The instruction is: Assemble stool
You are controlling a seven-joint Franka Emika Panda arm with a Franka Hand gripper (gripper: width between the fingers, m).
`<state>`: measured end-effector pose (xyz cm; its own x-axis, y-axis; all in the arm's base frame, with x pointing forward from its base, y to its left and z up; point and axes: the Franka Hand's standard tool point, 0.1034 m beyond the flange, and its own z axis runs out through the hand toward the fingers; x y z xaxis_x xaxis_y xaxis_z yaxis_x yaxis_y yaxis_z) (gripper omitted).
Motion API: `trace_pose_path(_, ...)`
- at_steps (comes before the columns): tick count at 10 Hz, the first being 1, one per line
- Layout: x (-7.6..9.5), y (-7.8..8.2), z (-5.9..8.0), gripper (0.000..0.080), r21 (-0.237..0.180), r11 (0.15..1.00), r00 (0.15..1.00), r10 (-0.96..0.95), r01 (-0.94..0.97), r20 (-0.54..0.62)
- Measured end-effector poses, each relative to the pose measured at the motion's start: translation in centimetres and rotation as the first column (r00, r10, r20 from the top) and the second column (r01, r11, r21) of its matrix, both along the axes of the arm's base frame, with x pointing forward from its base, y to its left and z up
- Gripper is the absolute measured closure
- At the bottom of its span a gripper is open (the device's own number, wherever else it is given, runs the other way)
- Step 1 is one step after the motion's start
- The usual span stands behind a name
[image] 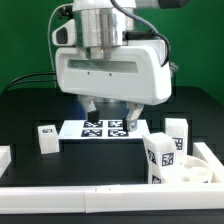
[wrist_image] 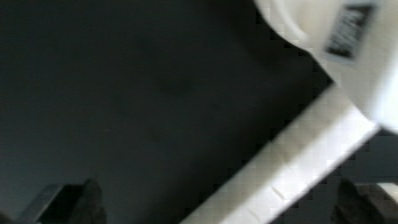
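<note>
Jaws apart over dark table (image: 30,110); seat disc (image: 198,175) off toward exterior view's right.

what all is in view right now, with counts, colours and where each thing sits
seat disc: one, white, front of the table toward the exterior view's right
legs: three, white with black-and-white tags; one at the exterior view's left, one at its right, one upright at the seat disc
marker board: one, white with tags, middle of the table
border rails: white, count unclear, along the table's edges
table: one, black
pincer: one, white body, open and empty, above the bare table
</note>
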<state>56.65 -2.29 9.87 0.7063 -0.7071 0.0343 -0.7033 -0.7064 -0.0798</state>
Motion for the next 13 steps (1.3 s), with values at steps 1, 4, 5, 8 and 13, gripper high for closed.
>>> trace_pose_path(1,-1.3,0.2,-0.7,0.0151,-0.006,0.994,0.994,0.112,-0.112,-0.016)
trace_pose_path(4,-1.1,0.1,-0.6,0.0151,-0.023,0.944,0.944,0.330,-0.330,-0.015)
trace_pose_path(5,-1.1,0.1,-0.6,0.0151,-0.024,0.937,0.937,0.349,-0.349,-0.015)
trace_pose_path(8,-3.7,-3.1,-1.8,0.0151,-0.018,0.780,0.780,0.625,-0.626,-0.038)
trace_pose_path(13,-6.0,-6.6,-3.3,0.0151,0.011,0.578,0.575,0.814,-0.816,-0.077)
